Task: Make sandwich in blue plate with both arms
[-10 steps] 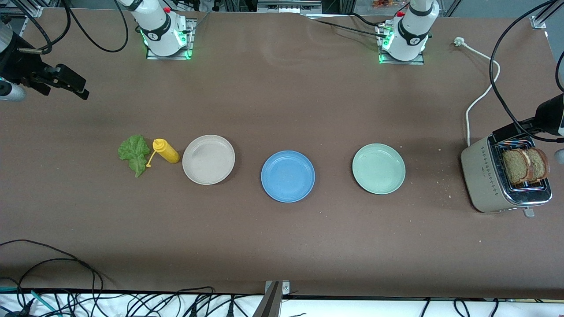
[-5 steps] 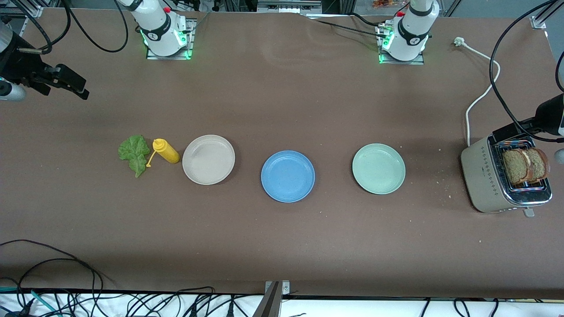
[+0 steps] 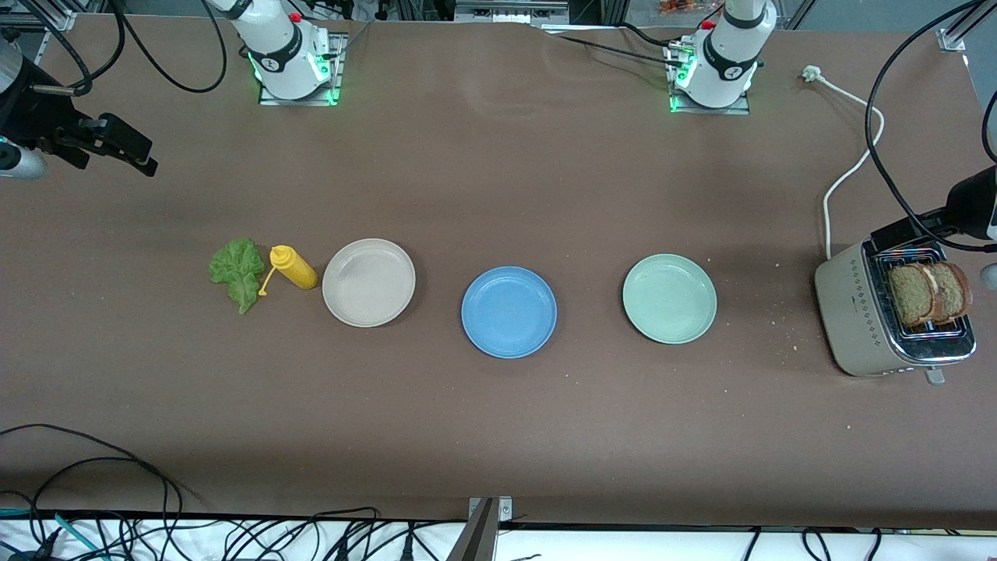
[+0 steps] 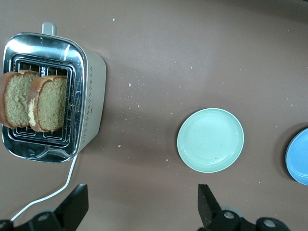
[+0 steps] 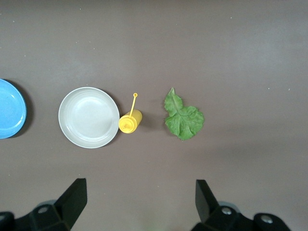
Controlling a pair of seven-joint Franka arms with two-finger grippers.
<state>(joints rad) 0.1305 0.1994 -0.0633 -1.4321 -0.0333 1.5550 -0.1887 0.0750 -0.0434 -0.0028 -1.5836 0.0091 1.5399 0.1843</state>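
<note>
The blue plate (image 3: 509, 312) lies empty at the table's middle; its edge shows in the left wrist view (image 4: 299, 157) and the right wrist view (image 5: 9, 115). Two brown bread slices (image 3: 928, 294) stand in the toaster (image 3: 861, 319) at the left arm's end, also in the left wrist view (image 4: 34, 101). A green lettuce leaf (image 3: 237, 273) lies flat at the right arm's end (image 5: 183, 119). My left gripper (image 4: 143, 197) is open and empty, high up beside the toaster. My right gripper (image 5: 139, 195) is open and empty, high over bare table at its own end.
A yellow squeeze bottle (image 3: 293, 267) lies between the lettuce and a beige plate (image 3: 368, 282). A pale green plate (image 3: 669, 298) sits between the blue plate and the toaster. The toaster's white cord (image 3: 853, 148) runs toward the left arm's base. Crumbs lie near the toaster.
</note>
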